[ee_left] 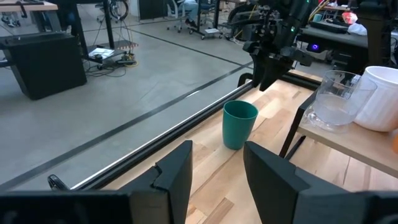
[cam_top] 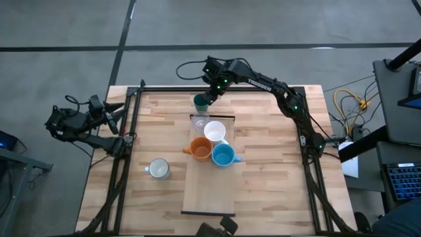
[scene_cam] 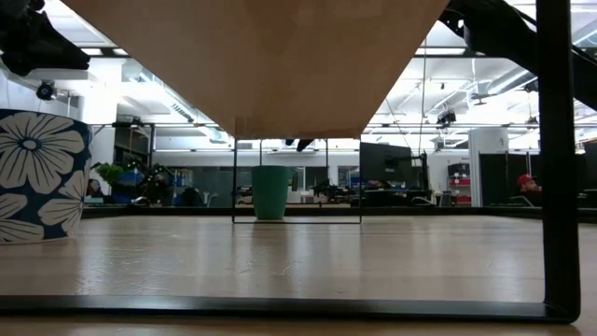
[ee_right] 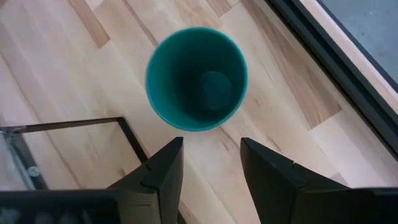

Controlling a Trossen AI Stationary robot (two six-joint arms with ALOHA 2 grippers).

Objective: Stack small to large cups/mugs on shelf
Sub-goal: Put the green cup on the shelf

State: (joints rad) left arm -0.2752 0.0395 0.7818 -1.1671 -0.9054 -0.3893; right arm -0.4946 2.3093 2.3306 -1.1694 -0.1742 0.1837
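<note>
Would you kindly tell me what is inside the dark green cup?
The dark green cup looks empty: the right wrist view shows only its bare round bottom. Nothing covers its mouth.

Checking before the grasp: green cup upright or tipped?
Upright. The green cup stands on the tabletop, mouth up; right wrist view looks straight into it.

Grey concrete floor (cam_top: 66, 26) with dark seam lines surrounds the desk (cam_top: 263, 191). Beyond it lies an open workshop: ceiling strip lights (scene_cam: 485, 89), monitors (scene_cam: 387, 168), a potted plant (scene_cam: 117, 175).
</note>
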